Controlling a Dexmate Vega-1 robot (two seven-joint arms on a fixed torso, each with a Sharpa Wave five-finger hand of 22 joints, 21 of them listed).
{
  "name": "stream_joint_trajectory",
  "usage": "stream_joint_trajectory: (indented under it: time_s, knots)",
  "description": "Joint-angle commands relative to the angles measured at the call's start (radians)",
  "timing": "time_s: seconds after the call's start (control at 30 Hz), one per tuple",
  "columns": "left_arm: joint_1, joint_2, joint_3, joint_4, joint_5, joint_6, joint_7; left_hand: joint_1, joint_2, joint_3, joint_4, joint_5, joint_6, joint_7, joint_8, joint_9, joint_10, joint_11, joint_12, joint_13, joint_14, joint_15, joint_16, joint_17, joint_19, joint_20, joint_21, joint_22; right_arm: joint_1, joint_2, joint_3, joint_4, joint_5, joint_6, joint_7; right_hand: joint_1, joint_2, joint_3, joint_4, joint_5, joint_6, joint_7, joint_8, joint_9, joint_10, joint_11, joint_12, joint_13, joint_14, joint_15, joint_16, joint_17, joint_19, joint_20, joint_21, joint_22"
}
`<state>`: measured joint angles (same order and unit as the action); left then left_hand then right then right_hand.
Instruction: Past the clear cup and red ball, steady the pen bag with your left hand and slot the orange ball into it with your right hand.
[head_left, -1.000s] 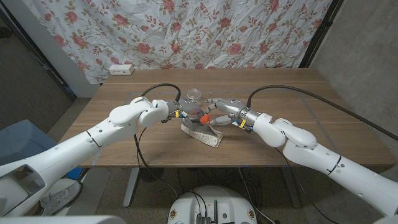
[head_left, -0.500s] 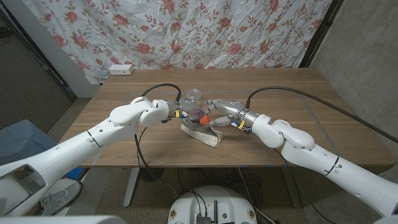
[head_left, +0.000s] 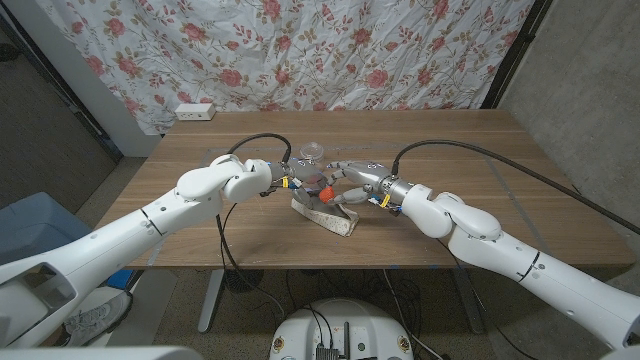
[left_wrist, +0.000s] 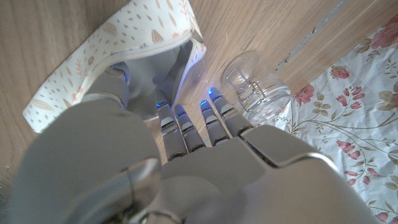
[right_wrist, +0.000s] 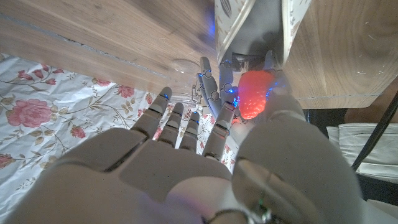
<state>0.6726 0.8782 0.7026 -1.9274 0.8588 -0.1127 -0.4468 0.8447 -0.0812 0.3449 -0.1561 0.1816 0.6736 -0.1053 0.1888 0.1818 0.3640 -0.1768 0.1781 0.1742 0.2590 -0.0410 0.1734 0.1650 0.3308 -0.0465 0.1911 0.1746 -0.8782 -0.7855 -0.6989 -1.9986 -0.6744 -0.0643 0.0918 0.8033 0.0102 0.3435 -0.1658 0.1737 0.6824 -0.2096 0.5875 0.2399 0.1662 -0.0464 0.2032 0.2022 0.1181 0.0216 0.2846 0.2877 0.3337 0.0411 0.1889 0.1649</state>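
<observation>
Holding the orange ball (right_wrist: 254, 93) pinched right at the mouth of the pen bag (head_left: 327, 212), the right hand (head_left: 352, 180) has yet to drop it in; the left hand (head_left: 284, 181) presses its fingers on the bag's open edge, steadying it on the counter (head_left: 500, 190). Just beyond the bag stands the clear cup (head_left: 312, 153). Insertion looks close.

Cloth pen bag (left_wrist: 118, 59), seemingly; wood table (head_left: 480, 200).

Right hand (right_wrist: 186, 168) fingers (right_wrist: 273, 93) pinch the orange ball (right_wrist: 254, 94) at the pen bag (right_wrist: 261, 25) mouth.
</observation>
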Motion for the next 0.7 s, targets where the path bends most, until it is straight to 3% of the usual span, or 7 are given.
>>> stream_joint_trajectory:
  time_s: [0.03,0.7]
  knots:
    - [-0.007,-0.005,0.005,0.013,-0.005,-0.007,0.005,-0.008,0.004,-0.006,0.001,0.006,0.009,-0.002,0.004,0.002,0.005,0.002,0.009,0.002,0.002,-0.101,0.004,0.002,0.000,0.004,0.004,0.001,0.009,0.011,-0.012,0.007,-0.006,-0.019,0.007,0.008,-0.011,-0.003,-0.001,0.004,0.002,-0.010,-0.004,0.001,0.000,0.003,-0.001,0.003,-0.001,0.006,-0.001,0.003,0.011,0.003,0.003,0.003]
    - [-0.015,-0.012,0.012,0.028,-0.007,-0.007,0.010,-0.010,0.007,-0.009,0.001,0.007,0.009,-0.001,0.003,0.002,0.006,0.005,0.009,0.002,0.002,-0.099,0.004,0.002,0.001,0.005,0.005,0.001,0.026,0.017,-0.022,0.013,0.016,-0.048,0.040,0.014,-0.047,-0.015,-0.003,0.009,-0.080,-0.006,-0.042,-0.009,-0.021,0.011,-0.007,0.004,-0.014,0.016,-0.011,0.000,0.007,0.009,0.000,0.004]
